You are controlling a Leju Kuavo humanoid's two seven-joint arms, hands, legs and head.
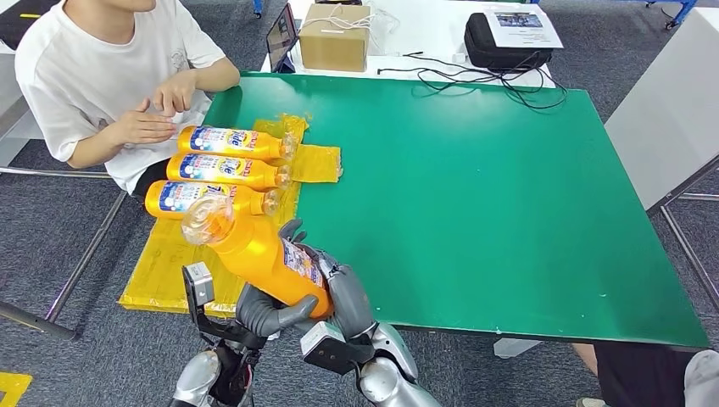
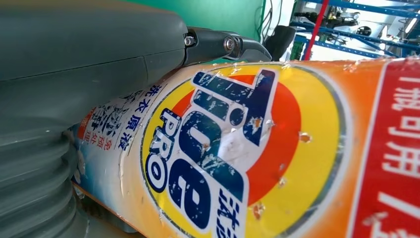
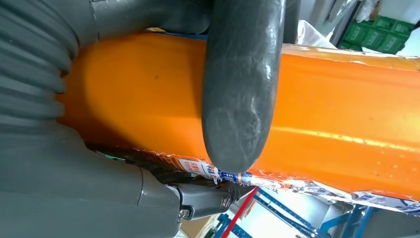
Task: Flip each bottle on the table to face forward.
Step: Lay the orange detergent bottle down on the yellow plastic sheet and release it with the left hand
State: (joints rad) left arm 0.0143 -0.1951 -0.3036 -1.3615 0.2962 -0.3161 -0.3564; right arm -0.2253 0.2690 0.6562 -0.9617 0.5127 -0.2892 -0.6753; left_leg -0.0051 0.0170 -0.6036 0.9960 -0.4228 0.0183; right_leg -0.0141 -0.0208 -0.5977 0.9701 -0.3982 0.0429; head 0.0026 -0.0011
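Observation:
An orange detergent bottle (image 1: 254, 250) is lifted above the table's near left corner, tilted, its clear cap pointing up and to the far left. My left hand (image 1: 270, 314) grips it from below near its base. My right hand (image 1: 342, 287) wraps its base from the right. In the left wrist view the printed label (image 2: 237, 148) faces the camera beside my left hand (image 2: 74, 74). In the right wrist view my thumb (image 3: 237, 89) presses across the plain orange side (image 3: 341, 109). Three more bottles (image 1: 229, 142) (image 1: 225, 170) (image 1: 203, 197) lie side by side, blue labels up, caps to the right.
The lying bottles rest on a yellow mat (image 1: 161, 275) on the left of the green table (image 1: 475, 195). A seated person (image 1: 102, 76) rests both hands at the far left corner. A cardboard box (image 1: 335, 38), a black bag (image 1: 500, 42) and cables (image 1: 475, 80) lie beyond.

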